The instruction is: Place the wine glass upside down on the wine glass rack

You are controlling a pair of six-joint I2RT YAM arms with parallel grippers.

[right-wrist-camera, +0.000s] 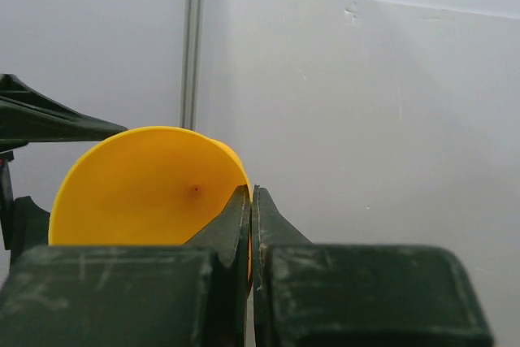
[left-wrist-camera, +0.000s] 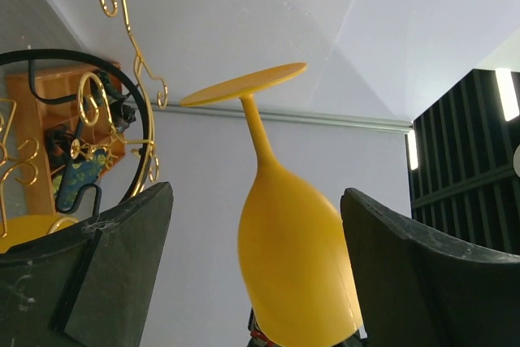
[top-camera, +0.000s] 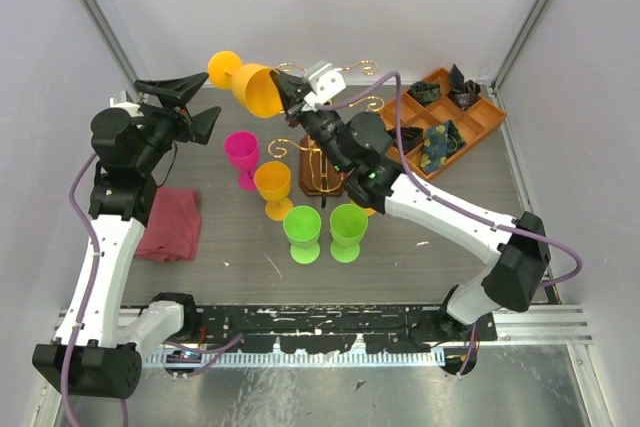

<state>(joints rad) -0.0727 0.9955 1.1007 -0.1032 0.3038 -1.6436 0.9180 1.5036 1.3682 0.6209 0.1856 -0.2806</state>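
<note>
Item: yellow wine glass, held aloft and tilted, its foot toward the left arm, beside the upper scrolls of the wine glass rack and not hung on it.

Right gripper: pinched tight on the glass's rim.

Left gripper: jaws spread wide on either side of the bowl, gripping nothing.

Standing on the table in front of the rack: pink goblet, orange goblet, two green goblets, all upright and clustered at its base.

Left: red cloth.

Right of the rack: orange tray holding dark objects.
</note>
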